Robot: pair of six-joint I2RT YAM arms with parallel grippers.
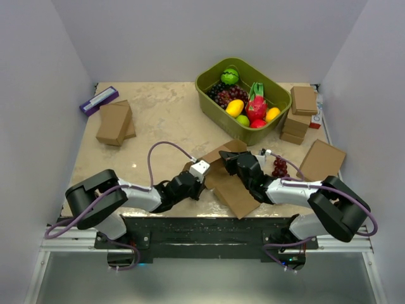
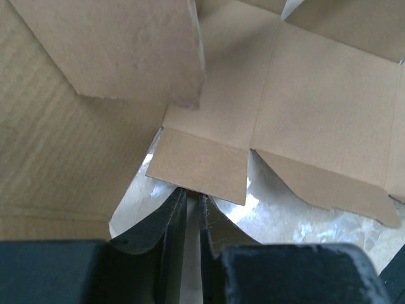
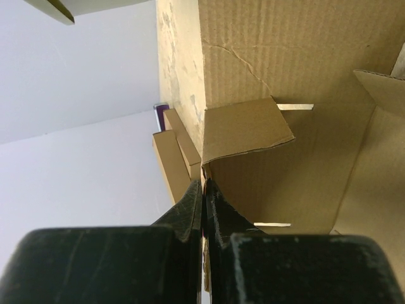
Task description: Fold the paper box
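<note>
Looking from above, I see the paper box [image 1: 233, 190] half-open, just nearer me than the green basket [image 1: 210, 95]. Left wrist: left gripper [image 2: 193, 194] nearly together at a flap [image 2: 199, 166], grip unclear. Right wrist: right gripper [image 3: 203, 184] clamped on a raised wall. Most folding remains, I'd say.

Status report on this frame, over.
Right fingers shut on part-folded paper box edge. Left fingers nearly together at a flap, grip unclear. Loose grapes beside right arm.

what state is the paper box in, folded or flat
half-folded: the paper box has one panel raised, other flaps lie flat
</note>
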